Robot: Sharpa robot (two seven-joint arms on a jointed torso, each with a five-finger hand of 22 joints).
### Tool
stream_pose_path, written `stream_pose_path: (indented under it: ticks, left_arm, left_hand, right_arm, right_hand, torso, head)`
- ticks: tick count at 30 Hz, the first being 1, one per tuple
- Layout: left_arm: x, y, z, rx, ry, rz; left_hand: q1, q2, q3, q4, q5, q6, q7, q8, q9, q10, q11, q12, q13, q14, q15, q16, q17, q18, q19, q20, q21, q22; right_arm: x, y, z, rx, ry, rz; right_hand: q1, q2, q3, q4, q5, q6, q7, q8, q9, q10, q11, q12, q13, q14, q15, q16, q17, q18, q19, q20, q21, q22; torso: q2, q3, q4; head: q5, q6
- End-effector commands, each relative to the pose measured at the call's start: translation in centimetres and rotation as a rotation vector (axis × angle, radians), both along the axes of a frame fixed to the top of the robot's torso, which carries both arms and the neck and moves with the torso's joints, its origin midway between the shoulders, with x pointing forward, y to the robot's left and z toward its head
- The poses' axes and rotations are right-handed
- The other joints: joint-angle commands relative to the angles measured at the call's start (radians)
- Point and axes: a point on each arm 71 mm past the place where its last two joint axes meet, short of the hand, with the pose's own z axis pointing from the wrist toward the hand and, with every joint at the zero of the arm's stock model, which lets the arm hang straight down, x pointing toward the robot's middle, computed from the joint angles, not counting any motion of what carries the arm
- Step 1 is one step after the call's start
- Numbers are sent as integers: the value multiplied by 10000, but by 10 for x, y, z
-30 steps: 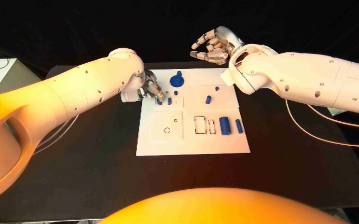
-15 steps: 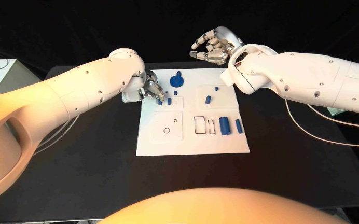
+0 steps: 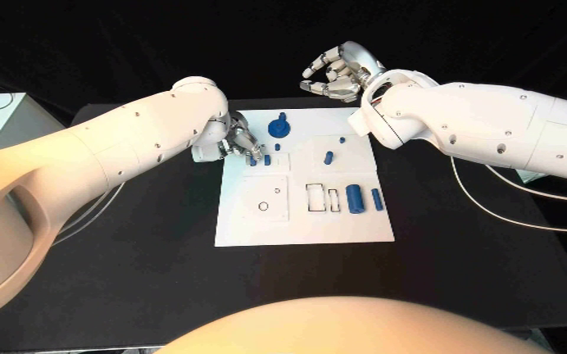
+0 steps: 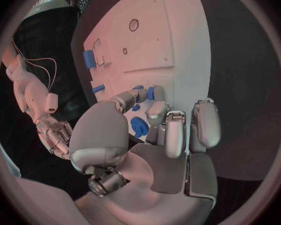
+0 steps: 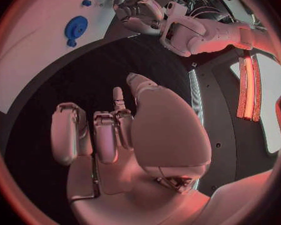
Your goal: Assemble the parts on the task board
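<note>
Both arms are thick white tubes with smooth rounded shells, dotted with small dark screw holes along their length. Each ends in a silver metal hand: the left hand point(image 3: 237, 142) and the right hand point(image 3: 337, 73) have jointed fingers with grey rounded pads and broad, smooth palm plates. Thin pale cables trail from beneath the right arm point(image 3: 473, 124) near its elbow.

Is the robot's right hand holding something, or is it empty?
Empty. The right hand is raised beyond the far edge of the task board, fingers curled in, and the right wrist view shows nothing in its palm.
</note>
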Motion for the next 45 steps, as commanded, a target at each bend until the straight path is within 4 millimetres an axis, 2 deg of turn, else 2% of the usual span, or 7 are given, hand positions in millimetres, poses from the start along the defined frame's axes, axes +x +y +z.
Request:
stream_pose_path:
  ticks: [1,12,27,31,33,40,45]
  left_arm:
    - [-3,1,-6,150,168,-100]
    - [0,6,-5,441,-131,-126]
    - [0,5,-5,487,-243,-152]
    - [0,4,-5,420,-266,-105]
    - [0,4,-5,398,-269,-82]
    - [0,4,-5,370,-238,-47]
    - [0,4,-5,359,-251,-18]
  left_hand:
    - [284,193,142,-105,37,135,-208,-44,28,-18,-42,-66,9,1056,-81,35,2631,-116,41,-18,-52,-6]
    - [657,256,819,-376,188,189,-137,-30,56,17,8,-96,60,1056,-38,35,2631,-134,107,-8,-7,70]
    - [615,254,890,-353,123,233,-125,-15,65,69,23,-76,105,1056,-27,35,2631,-137,115,-1,1,81]
    - [180,106,377,64,-411,267,-195,-4,89,167,-9,-21,248,1056,-35,35,2631,-136,112,24,-15,77]
    - [108,75,258,166,-468,270,-209,-14,84,159,-20,-28,249,1056,-47,35,2631,-133,105,20,-26,65]
    - [-371,-189,-948,1143,-1357,410,-266,-146,-24,127,-61,-33,307,1056,-89,35,2631,-133,115,-23,-62,51]
    - [-360,-233,-1213,1399,-1592,446,-262,-195,-63,115,-59,-41,318,1056,-91,35,2631,-136,127,-29,-62,61]
  right_arm:
    - [-1,1,0,-66,-25,137]
    - [0,1,0,-71,-22,136]
    - [0,1,0,-71,-23,145]
    - [0,1,0,-70,-26,145]
    - [0,1,0,-70,-28,143]
    - [0,1,0,-61,-29,157]
    - [0,1,0,-59,-24,161]
  right_hand:
    - [-89,-19,77,-5,30,-13,22,-56,8,144,69,-27,1819,924,64,-21,2107,126,424,46,-32,2043]
    - [-89,-19,77,-5,30,-13,22,-56,8,144,69,-27,1819,924,64,-21,2107,126,424,46,-32,2043]
    - [-89,-19,77,-5,30,-13,22,-56,8,144,69,-27,1819,924,64,-21,2107,126,424,46,-32,2043]
    - [-89,-19,77,-5,30,-13,22,-56,8,144,69,-27,1819,924,64,-21,2107,126,424,46,-32,2043]
    - [-89,-19,77,-5,30,-13,22,-56,8,144,69,-27,1819,924,64,-21,2107,126,424,46,-32,2043]
    - [-113,-22,84,0,30,-12,25,-61,13,147,73,-20,1821,925,67,-20,2109,127,422,47,-40,2041]
    - [-133,-33,75,9,27,-16,29,-64,13,136,76,-35,1812,922,68,-26,2099,133,414,47,-73,2033]
  torso:
    - [7,-2,0]
    - [4,2,2]
    - [5,-2,6]
    - [6,1,0]
    - [4,3,1]
    - [-2,7,5]
    - [4,4,0]
  head:
    - [-11,2]
    - [-13,2]
    - [-24,2]
    - [-23,2]
    - [-25,2]
    - [-30,2]
    - [-35,2]
